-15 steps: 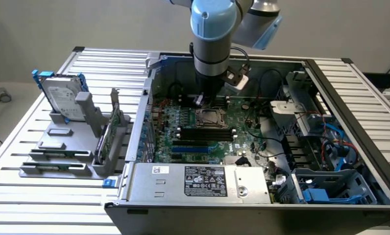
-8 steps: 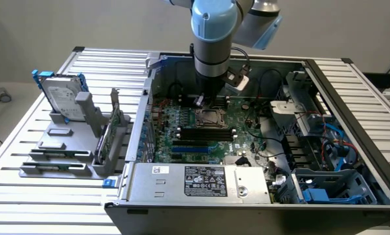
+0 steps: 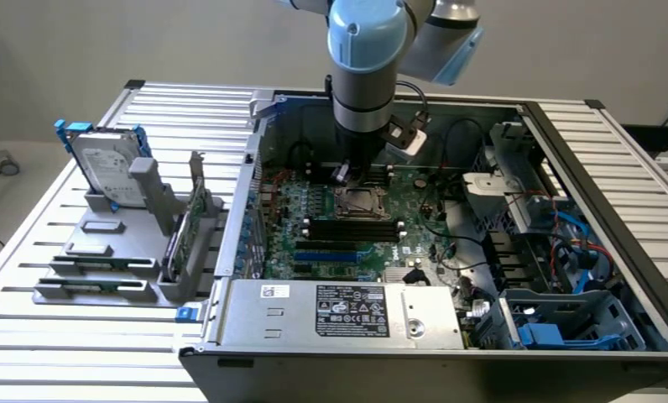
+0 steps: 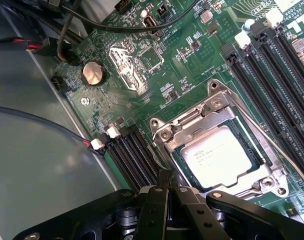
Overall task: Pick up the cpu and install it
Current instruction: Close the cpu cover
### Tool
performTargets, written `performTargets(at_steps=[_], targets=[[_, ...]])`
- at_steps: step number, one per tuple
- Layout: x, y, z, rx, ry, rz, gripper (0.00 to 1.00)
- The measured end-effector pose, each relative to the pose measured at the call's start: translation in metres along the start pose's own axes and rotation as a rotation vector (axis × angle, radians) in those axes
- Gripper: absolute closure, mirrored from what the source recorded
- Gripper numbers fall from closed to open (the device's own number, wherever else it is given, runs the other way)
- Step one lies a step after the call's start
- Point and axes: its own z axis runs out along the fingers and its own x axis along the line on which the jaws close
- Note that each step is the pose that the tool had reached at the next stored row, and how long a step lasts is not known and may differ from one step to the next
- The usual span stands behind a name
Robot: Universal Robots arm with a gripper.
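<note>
Nearest the lens: the gripper (image 4: pixel 166 176) in the wrist view, its black jaws pressed together.
Gripper state: closed, with no gap and nothing held between the jaws.
Gripper place: in the exterior view the gripper (image 3: pixel 349 172) hangs straight down from the arm, inside the open computer case (image 3: pixel 564 168) and low over the green motherboard (image 3: pixel 424 235).
Cpu: the cpu (image 4: pixel 217 156) lies flat with its silver top up, seated inside the socket (image 4: pixel 201 117). The socket's metal frame surrounds it on every side.
Key relation: on the exterior view's clock face, the socket (image 3: pixel 360 201) sits at about five o'clock from the jaw tips, just beside them. In the wrist view the tips end close to the nearest edge of the frame and appear clear of the chip's top.
Axis: the cpu is nearly square, so no long side stands out. Its edges run parallel to the frame and to the memory slots (image 4: pixel 134 155).
Neighbours: in the exterior view the memory slots (image 3: pixel 354 228) are at six o'clock from the socket. The hard drive (image 3: pixel 108 164) stands upright at nine o'clock, well apart and outside the case.
Arm: there is only one, so it is the nearer by default.
Task standing: judging by how things lie, the chip is already placed and the empty gripper hovers beside it.
</note>
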Motion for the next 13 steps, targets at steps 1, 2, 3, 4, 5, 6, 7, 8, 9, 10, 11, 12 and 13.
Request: performTargets(at_steps=[1, 2, 3, 4, 5, 6, 7, 8, 9, 10, 11, 12, 13], targets=[[-0.0001, -0.0003, 0.0, 0.0004, 0.0006, 0.0, 0.89], [-0.0004, -0.0007, -0.0001, 0.0008, 0.001, 0.0, 0.89], [-0.0007, -0.0011, -0.0001, 0.001, 0.0014, 0.0, 0.89], [-0.0009, -0.0013, -0.0002, 0.0013, 0.0017, 0.0, 0.89], [-0.001, -0.0016, -0.0002, 0.0014, 0.002, 0.0, 0.89], [-0.001, -0.0016, -0.0002, 0.0016, 0.0022, 0.0, 0.89], [-0.001, -0.0017, -0.0002, 0.0017, 0.0024, 0.0, 0.89], [-0.001, -0.0017, -0.0001, 0.0017, 0.0025, 0.0, 0.89], [-0.001, -0.0018, -0.0001, 0.0017, 0.0025, 0.0, 0.89], [-0.0009, -0.0019, -0.0001, 0.0018, 0.0025, 0.0, 0.89], [-0.0008, -0.002, -0.0001, 0.0018, 0.0025, 0.0, 0.89], [-0.0006, -0.002, 0.0, 0.0018, 0.0027, 0.0, 0.89], [-0.0006, -0.002, 0.0, 0.0019, 0.0028, 0.0, 0.89]])
